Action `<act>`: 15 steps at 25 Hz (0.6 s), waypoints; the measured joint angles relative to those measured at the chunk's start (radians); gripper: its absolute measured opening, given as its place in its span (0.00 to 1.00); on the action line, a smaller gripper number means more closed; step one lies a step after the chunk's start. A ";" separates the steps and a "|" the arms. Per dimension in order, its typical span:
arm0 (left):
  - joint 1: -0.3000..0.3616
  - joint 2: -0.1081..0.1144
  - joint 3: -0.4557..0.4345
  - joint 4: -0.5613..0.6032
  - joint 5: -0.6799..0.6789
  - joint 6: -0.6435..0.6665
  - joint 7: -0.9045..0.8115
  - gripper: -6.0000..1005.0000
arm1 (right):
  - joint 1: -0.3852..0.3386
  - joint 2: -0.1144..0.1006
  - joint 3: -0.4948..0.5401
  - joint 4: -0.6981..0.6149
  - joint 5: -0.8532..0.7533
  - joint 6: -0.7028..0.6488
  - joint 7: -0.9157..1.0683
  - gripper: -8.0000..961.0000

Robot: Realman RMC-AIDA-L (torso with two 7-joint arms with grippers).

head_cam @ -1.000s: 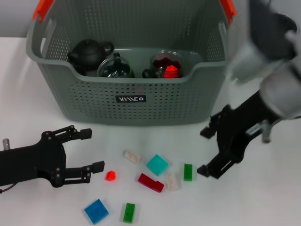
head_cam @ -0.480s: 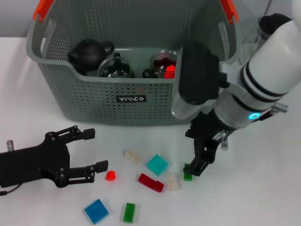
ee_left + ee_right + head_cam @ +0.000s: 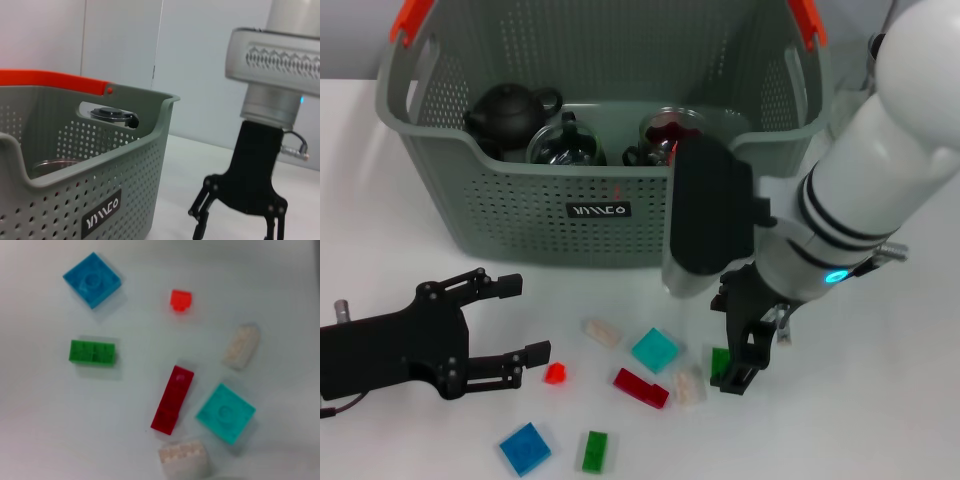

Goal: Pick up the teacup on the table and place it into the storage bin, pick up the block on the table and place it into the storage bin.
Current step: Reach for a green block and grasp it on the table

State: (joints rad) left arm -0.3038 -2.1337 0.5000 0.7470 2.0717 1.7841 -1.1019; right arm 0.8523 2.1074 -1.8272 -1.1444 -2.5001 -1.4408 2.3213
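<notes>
Head view | right tool (image 3: 738, 350) is lowered, fingers apart, onto the green block (image 3: 720, 361) so it can be straddled | storage bin (image 3: 600, 215) is seen behind it | left tool (image 3: 510, 322) is held spread, idle, above the bench (image 3: 880, 420)

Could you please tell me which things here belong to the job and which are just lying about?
Job in hand:
bin
green block, with the open right claw at it
teal block
red block
blue block

Lying about:
black teapot, inside the bin
left claw, parked open beside the blocks
</notes>
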 joint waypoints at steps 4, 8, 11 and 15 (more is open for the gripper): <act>-0.001 0.000 0.000 0.000 -0.001 0.000 -0.001 0.87 | -0.004 0.002 -0.051 0.026 0.002 0.046 0.017 0.98; -0.003 0.000 -0.001 0.000 -0.002 0.000 -0.001 0.87 | 0.004 0.004 -0.069 0.062 0.008 0.068 0.026 0.98; -0.003 0.000 -0.009 0.000 -0.002 0.000 0.001 0.87 | 0.005 0.004 -0.081 0.077 0.012 0.084 0.028 0.98; -0.004 0.000 -0.020 -0.007 -0.002 -0.001 0.004 0.87 | 0.010 0.006 -0.087 0.101 0.015 0.104 0.028 0.98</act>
State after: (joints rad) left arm -0.3078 -2.1336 0.4796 0.7401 2.0692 1.7827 -1.0979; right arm 0.8625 2.1136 -1.9139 -1.0433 -2.4856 -1.3365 2.3495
